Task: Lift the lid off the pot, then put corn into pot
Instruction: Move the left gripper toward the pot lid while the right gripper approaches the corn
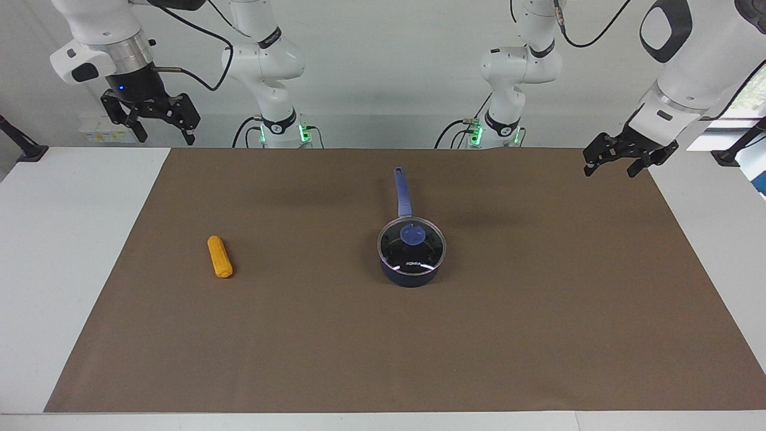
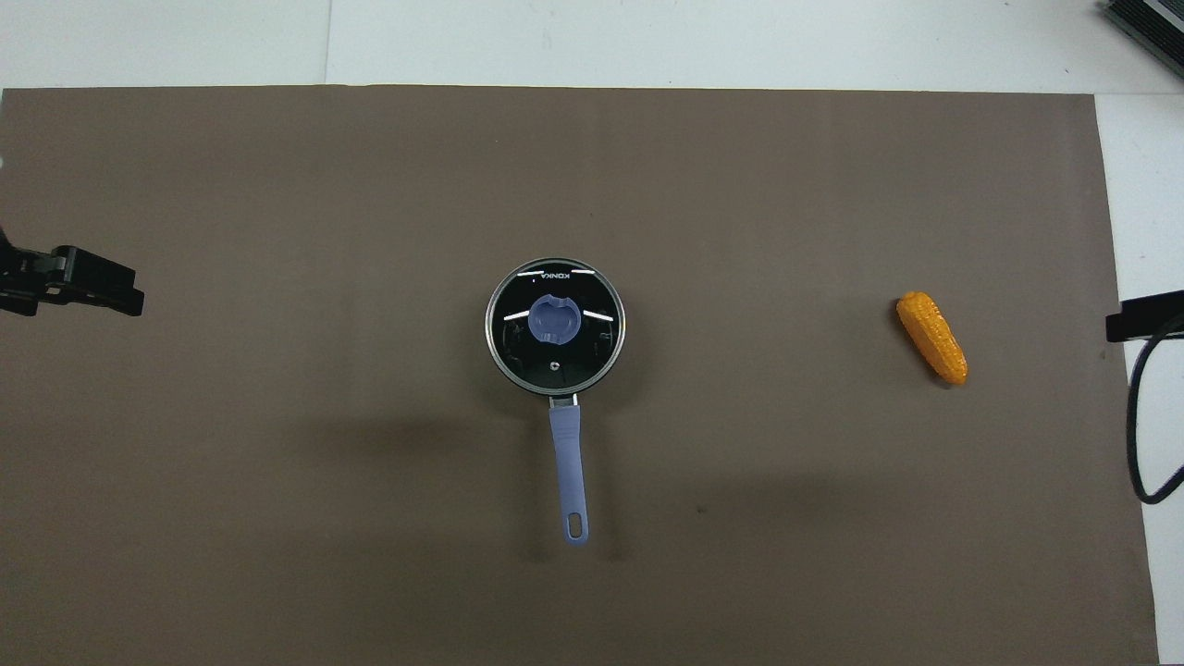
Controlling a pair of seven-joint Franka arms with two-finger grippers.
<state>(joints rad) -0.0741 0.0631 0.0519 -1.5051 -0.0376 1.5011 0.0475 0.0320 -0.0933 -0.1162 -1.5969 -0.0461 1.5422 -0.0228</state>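
Observation:
The dark navy pot [image 1: 410,276] stands at the middle of the brown mat, its long blue handle [image 2: 566,462] pointing toward the robots. The clear glass lid [image 1: 419,254] with a blue knob [image 2: 553,318] sits closed on the pot. The orange-yellow corn [image 1: 219,256] lies on the mat toward the right arm's end; it also shows in the overhead view [image 2: 932,337]. My right gripper [image 1: 164,129] hangs open and empty, high over the table edge at its own end. My left gripper [image 1: 610,167] hangs open and empty over the mat's edge at its end. Both arms wait.
The brown mat [image 1: 538,335] covers most of the white table [image 1: 66,239]. A black cable [image 2: 1142,435] hangs at the right arm's end. Black stands [image 1: 24,146] sit at the table's corners near the robots.

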